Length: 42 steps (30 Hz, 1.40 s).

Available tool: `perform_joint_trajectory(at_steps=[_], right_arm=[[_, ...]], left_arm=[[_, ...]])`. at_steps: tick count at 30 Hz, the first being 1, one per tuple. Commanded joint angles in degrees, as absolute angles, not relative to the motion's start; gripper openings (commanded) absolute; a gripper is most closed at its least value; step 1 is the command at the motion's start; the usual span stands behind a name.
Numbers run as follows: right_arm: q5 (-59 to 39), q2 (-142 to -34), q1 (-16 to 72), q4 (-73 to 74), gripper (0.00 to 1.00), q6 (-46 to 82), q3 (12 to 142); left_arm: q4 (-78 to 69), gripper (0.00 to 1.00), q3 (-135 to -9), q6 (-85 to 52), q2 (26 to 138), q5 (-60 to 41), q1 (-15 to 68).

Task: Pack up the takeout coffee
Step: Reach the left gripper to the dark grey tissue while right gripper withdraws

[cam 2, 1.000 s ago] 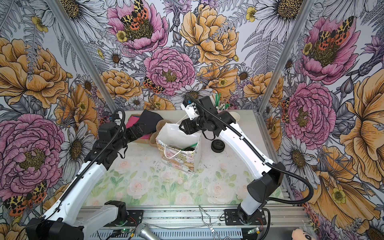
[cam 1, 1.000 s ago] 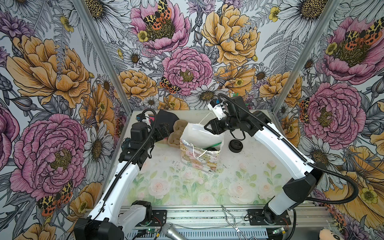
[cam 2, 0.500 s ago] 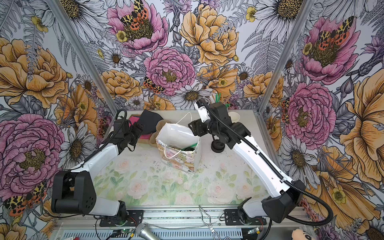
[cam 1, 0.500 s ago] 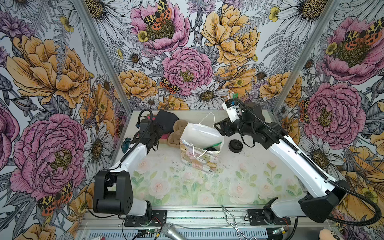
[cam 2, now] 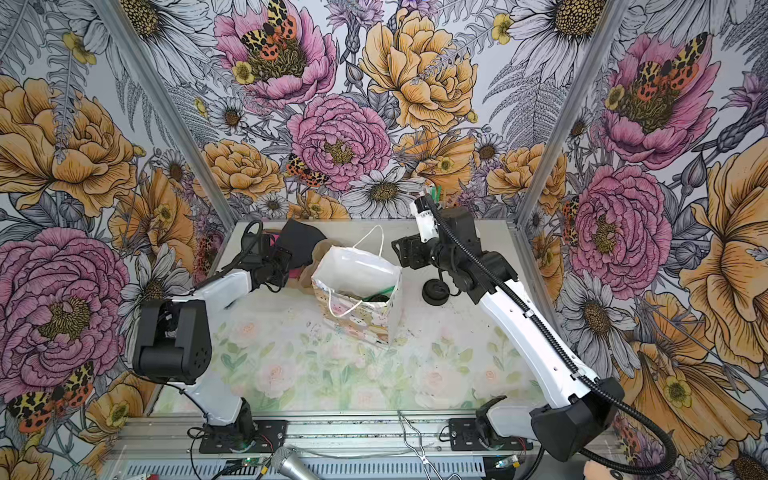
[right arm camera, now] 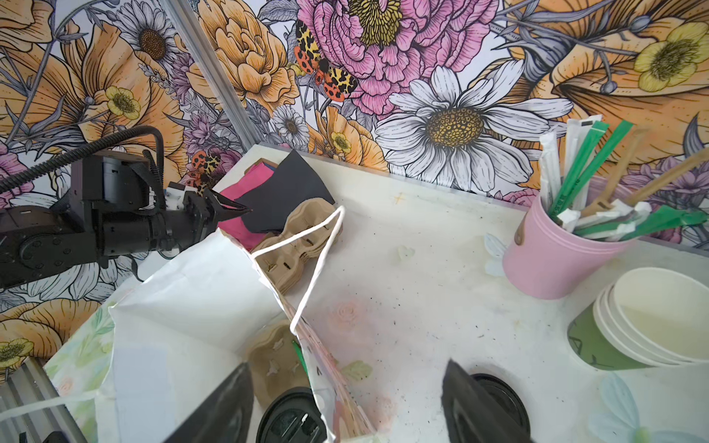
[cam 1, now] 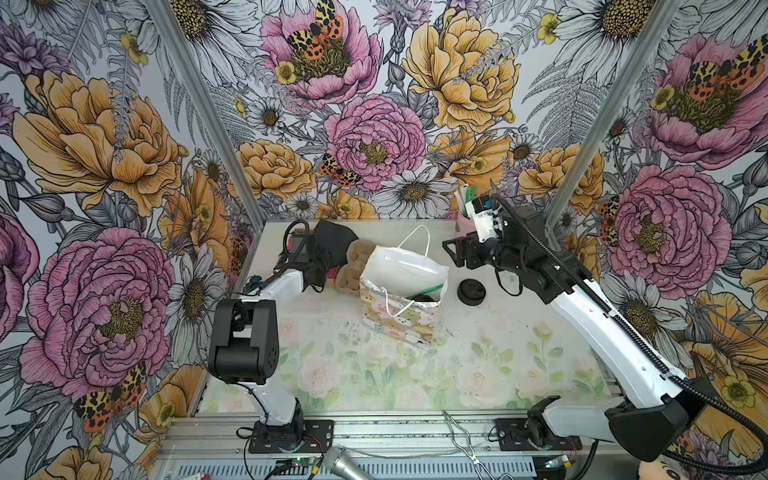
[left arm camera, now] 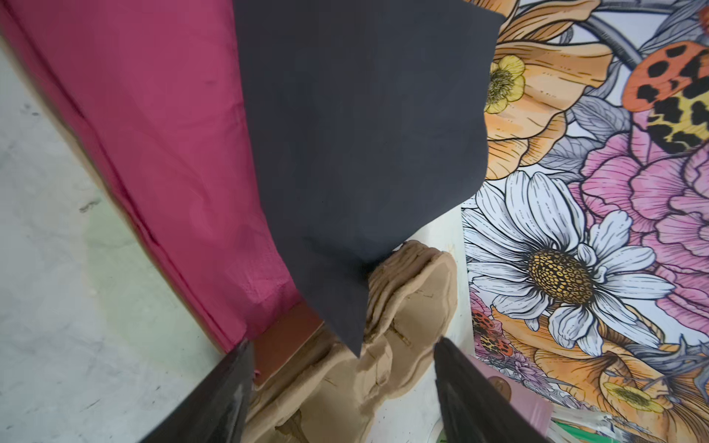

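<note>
The takeout coffee (right arm camera: pixel 291 418) stands inside the floral paper bag (cam 1: pixel 397 316); only its black lid shows, beside a brown carrier and a green straw. In both top views the lid is a dark patch (cam 1: pixel 424 297) low in the bag's white mouth (cam 2: pixel 357 270). My right gripper (right arm camera: pixel 347 364) is open and empty, hovering over the bag's right edge; from above it is to the right of the bag (cam 1: pixel 451 251). My left gripper (left arm camera: pixel 343 341) is open, empty, at the left over the napkins, and the right wrist view also shows this left gripper (right arm camera: pixel 238 211).
Pink (left arm camera: pixel 153 134) and black (left arm camera: pixel 345 115) napkins lie at the back left. A loose black lid (cam 1: pixel 471 291) sits right of the bag. A pink cup of straws (right arm camera: pixel 556 261) and a stack of lidless cups (right arm camera: pixel 652 318) stand at the back right.
The right gripper has drawn back to the right, away from the bag, with its jaws wider. The left arm has folded back, its gripper coming down toward the napkins and narrowing a little.
</note>
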<state>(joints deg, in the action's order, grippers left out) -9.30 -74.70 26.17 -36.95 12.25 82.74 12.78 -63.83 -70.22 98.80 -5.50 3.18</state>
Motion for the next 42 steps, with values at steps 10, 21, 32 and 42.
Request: perform_joint_trajectory(at_steps=[10, 21, 32, 42], right_arm=[[-9.6, -72.3, 25.3, -35.6, 0.83, 12.3, 81.3], [-9.6, -71.4, 24.7, -35.6, 0.83, 12.4, 80.1], [-9.6, -71.0, 24.3, -35.6, 0.83, 12.3, 80.0], [-9.9, -70.8, 24.2, -35.6, 0.83, 12.2, 79.7]], left_arm=[[7.9, 0.47, -66.1, -73.8, 106.1, -8.4, 3.1], [4.0, 0.06, -66.8, -72.8, 108.6, -7.8, 2.9], [7.4, 0.00, -66.6, -66.6, 100.3, -1.0, 3.2], [16.7, 0.00, -68.7, -57.4, 92.6, 8.7, 3.1]])
